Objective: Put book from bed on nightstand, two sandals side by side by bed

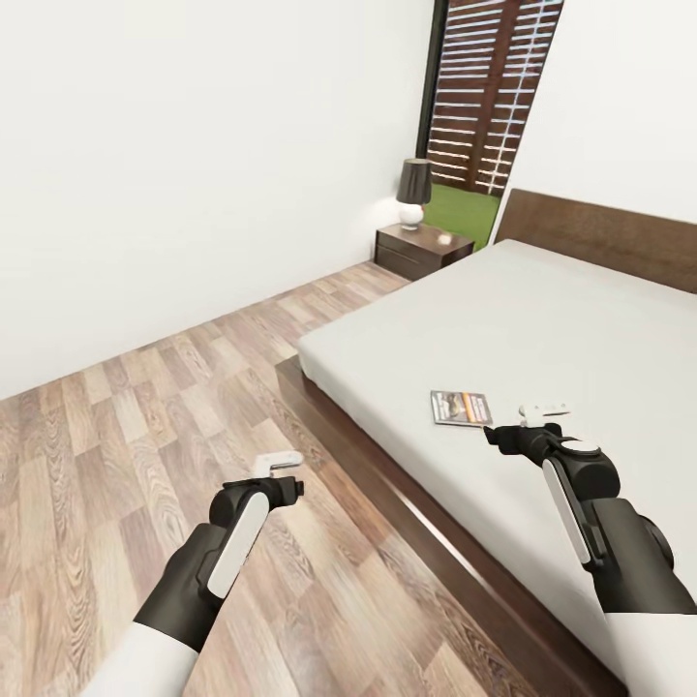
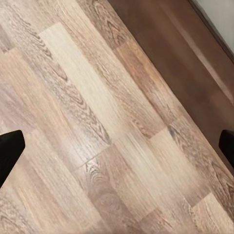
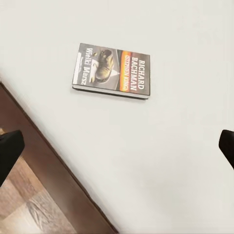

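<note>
The book [image 1: 461,408] lies flat on the bed [image 1: 542,319], just ahead of the right pincer [image 1: 542,414], which hangs wide open and empty. Best lower squarely over one edge, since a thin cover resists pinching. The left pincer [image 1: 279,463], also open and empty, hovers above floor [image 2: 97,122].

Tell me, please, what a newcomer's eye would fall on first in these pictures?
Probably the bed, its broad light-grey mattress along the right side of the head view, with the book lying flat near its edge. Just beside the book hovers the right gripper, while a black-shaded lamp stands on the far nightstand.
</note>
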Motion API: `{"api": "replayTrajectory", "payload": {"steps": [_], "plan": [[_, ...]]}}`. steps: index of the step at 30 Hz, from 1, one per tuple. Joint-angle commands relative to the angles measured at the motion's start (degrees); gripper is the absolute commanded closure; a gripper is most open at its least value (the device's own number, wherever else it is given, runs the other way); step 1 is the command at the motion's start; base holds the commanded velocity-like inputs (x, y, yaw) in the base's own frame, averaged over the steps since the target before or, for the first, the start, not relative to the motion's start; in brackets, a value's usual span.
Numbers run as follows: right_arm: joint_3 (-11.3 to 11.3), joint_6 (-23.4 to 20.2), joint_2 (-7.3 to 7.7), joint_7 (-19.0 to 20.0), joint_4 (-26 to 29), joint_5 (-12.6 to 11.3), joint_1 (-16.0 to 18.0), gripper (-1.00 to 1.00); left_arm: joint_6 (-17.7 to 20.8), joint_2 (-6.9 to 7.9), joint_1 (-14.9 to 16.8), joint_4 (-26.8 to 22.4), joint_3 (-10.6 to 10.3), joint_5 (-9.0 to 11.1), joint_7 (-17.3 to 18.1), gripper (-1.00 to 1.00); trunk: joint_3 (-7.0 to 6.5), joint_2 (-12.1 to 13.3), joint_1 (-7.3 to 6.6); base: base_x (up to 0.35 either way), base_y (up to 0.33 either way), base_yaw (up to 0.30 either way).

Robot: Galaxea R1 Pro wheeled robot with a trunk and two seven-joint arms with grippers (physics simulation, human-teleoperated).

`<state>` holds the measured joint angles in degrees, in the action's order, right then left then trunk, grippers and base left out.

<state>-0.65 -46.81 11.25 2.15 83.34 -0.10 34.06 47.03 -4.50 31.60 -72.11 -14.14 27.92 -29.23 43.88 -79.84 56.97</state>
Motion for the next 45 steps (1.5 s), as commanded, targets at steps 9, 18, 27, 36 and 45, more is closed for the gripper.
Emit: {"api": "replayTrajectory", "payload": {"steps": [9,18,27,36,45], "plan": [[0.0,-0.2,0.00,0.0,-0.3,0.0,0.0,-1.00,0.0,0.02,0.0,0.0,-0.2,0.5,-0.4,-1.00,0.05,0.0,0.00,0.130,0.264,-0.005],[-0.4,0.5,0.00,-0.1,-0.9,0.0,0.0,-1.00,0.0,0.02,0.0,0.7,-0.3,0.5,-1.0,-1.00,0.05,0.0,0.00,0.291,0.144,0.000],[-0.8,0.6,-0.03,0.0,-0.8,-0.1,0.0,-1.00,0.0,-0.07,0.0,1.9,-0.7,0.3,-1.1,-1.00,0.05,0.0,0.00,0.333,0.010,0.000],[-0.8,0.1,-0.03,-0.1,-0.7,-0.1,0.0,-1.00,0.0,0.00,0.0,2.0,-0.7,-0.1,-0.8,-1.00,0.05,0.0,0.00,0.334,0.000,0.000],[-0.8,0.0,0.02,0.0,-0.9,0.0,0.0,-1.00,-0.3,0.36,-2.1,-3.1,-0.7,-0.2,-0.8,-1.00,0.05,0.0,0.00,0.098,0.000,0.000]]}}
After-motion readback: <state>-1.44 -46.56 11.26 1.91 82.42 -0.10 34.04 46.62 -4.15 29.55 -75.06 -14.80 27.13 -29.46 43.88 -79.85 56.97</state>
